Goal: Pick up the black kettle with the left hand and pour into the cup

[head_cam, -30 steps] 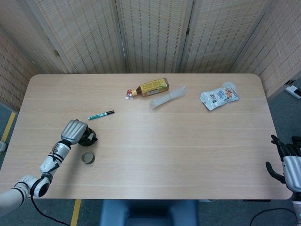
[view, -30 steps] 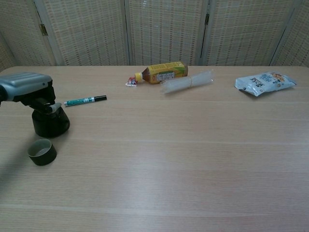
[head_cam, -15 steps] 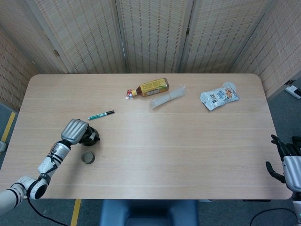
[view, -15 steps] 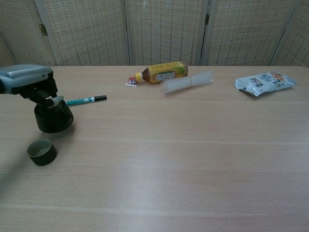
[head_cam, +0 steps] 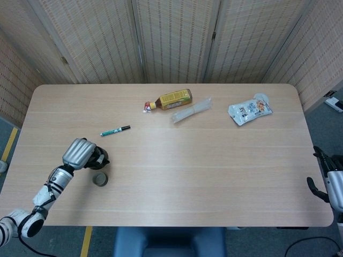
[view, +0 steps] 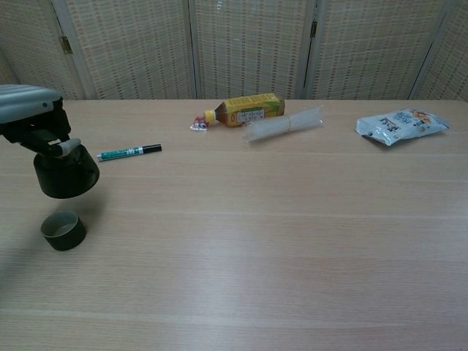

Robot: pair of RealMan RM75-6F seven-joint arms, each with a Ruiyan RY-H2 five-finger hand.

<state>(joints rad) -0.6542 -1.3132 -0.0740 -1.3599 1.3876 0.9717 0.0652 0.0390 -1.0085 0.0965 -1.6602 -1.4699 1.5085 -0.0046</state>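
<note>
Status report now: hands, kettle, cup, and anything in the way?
Left hand holds black kettle, lifted off table behind cup. Right hand open, idle beyond table edge. Nothing between kettle and cup; green marker lies clear behind.

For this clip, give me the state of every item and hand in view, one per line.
Black kettle: gripped, off the table.
Left hand: grips the kettle.
Small dark cup: upright, open.
Green marker pen: lying flat.
Yellow-labelled bottle: on its side.
Snack bag: lying flat.
Right hand: off the table, holding nothing.
</note>
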